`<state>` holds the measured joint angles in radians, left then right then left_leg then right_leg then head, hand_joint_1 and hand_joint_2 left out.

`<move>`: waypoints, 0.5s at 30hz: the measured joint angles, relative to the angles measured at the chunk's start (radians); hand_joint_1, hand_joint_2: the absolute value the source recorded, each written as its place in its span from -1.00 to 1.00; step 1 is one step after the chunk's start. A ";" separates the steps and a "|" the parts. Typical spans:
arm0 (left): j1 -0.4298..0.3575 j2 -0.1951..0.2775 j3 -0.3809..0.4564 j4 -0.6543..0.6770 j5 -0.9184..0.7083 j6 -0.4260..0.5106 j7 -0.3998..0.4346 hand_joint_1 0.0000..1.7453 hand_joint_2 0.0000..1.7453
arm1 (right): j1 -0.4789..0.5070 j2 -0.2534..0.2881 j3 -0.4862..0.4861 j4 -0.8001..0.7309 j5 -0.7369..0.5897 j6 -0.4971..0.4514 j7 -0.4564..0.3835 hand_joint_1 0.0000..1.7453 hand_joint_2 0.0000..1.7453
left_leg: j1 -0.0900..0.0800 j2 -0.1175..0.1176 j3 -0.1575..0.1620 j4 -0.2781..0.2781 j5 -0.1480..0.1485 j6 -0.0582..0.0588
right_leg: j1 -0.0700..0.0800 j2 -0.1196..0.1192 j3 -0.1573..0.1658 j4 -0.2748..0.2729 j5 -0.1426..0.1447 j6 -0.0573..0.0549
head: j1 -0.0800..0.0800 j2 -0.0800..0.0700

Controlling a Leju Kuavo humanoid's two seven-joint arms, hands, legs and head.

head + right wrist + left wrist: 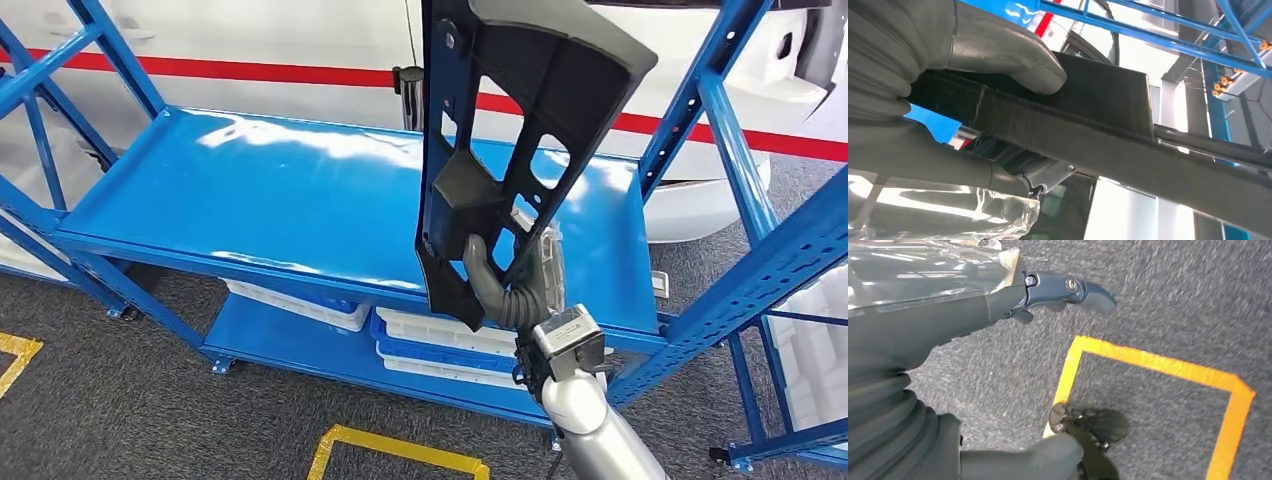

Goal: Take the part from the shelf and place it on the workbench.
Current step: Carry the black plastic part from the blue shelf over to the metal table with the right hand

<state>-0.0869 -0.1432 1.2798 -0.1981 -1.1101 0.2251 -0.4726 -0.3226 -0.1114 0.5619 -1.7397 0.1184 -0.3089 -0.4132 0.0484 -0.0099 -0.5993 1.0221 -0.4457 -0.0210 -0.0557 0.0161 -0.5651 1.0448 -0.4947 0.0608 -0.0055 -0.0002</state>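
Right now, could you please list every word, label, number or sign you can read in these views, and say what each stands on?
None: no view carries readable text.
The black plastic part held by the right hand bears no legible marking.
The blue shelf shows no label.
The yellow floor tape and the red stripe on the white wall are plain lines, not writing.

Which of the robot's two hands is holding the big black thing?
The right hand grips the black plastic part above the blue shelf. The left hand holds nothing, over grey floor.
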 joint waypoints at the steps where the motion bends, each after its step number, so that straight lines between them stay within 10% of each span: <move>1: 0.001 0.000 0.000 0.001 0.000 0.000 0.000 -1.00 1.00 | -0.001 0.000 0.000 0.000 0.002 0.000 -0.003 1.00 1.00 | 0.003 0.002 -0.012 0.023 -0.022 -0.001 | 0.002 -0.001 -0.007 0.001 0.005 -0.010 | -0.002 0.000; 6: 0.001 -0.001 0.000 0.002 0.000 0.000 0.000 -1.00 1.00 | 0.004 0.001 0.000 0.001 0.019 -0.005 -0.015 1.00 1.00 | -0.003 0.007 -0.100 0.285 -0.179 0.011 | 0.030 -0.009 -0.049 0.001 0.036 -0.056 | -0.007 0.000; 11: -0.005 -0.001 0.000 0.001 0.000 -0.003 -0.001 -1.00 1.00 | 0.009 0.000 0.000 0.002 0.035 -0.013 -0.024 1.00 1.00 | -0.028 0.007 0.079 0.047 -0.105 0.056 | 0.050 -0.009 -0.080 0.000 0.072 -0.054 | -0.005 0.000; 15: -0.007 -0.001 0.000 0.001 -0.002 -0.003 -0.003 -1.00 1.00 | 0.016 -0.001 0.001 0.002 0.049 -0.015 -0.036 1.00 1.00 | -0.045 0.009 0.088 -0.007 -0.077 0.065 | 0.043 -0.014 -0.086 -0.009 0.092 -0.029 | -0.009 0.000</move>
<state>-0.0937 -0.1445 1.2797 -0.1968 -1.1116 0.2224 -0.4752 -0.3062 -0.1122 0.5630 -1.7382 0.1676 -0.3236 -0.4490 0.0038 -0.0006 -0.5110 1.0147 -0.5227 0.0443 -0.0127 0.0017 -0.6507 1.0362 -0.4026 0.0321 -0.0141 -0.0003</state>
